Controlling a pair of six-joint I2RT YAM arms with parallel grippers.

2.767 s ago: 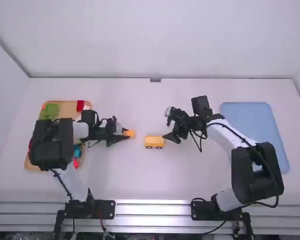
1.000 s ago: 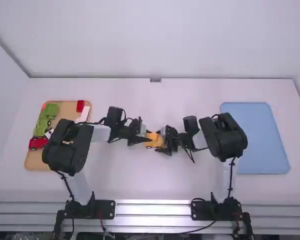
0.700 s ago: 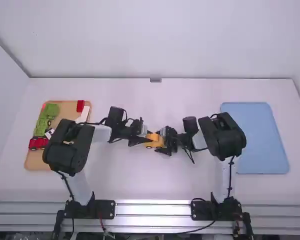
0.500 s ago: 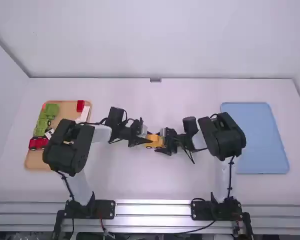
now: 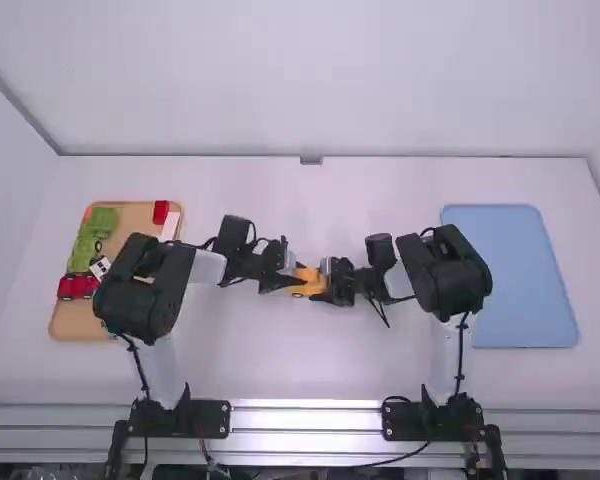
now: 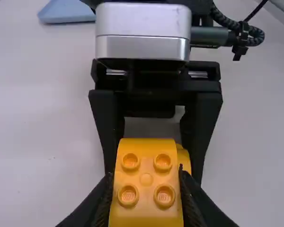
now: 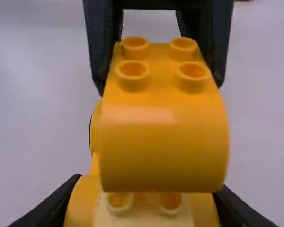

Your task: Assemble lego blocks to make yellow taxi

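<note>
White tabletop [image 5: 270, 360]: left fingers [image 6: 97, 203], nine o'clock, grip a roof block [image 7: 165, 146]; right fingers [image 7: 52, 205], three o'clock, the wheeled body [image 7: 151, 215]; joining seems unfinished.

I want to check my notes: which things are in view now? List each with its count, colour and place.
Curved block: 1, yellow, in the left gripper
Wheeled block: 1, yellow, in the right gripper
Tan tray: 1, tan, table's left
Red blocks: at least 2, red, in that tray
Green blocks: exact count unclear, green, same tray
White pieces: at least 2, white, same tray
Blue tray: 1, blue, table's right
Table: 1, white, under everything
Arms: 2, white and black, left arm and right arm, based at the near edge
Fingers: 4, black, two per gripper, around the yellow blocks
</note>
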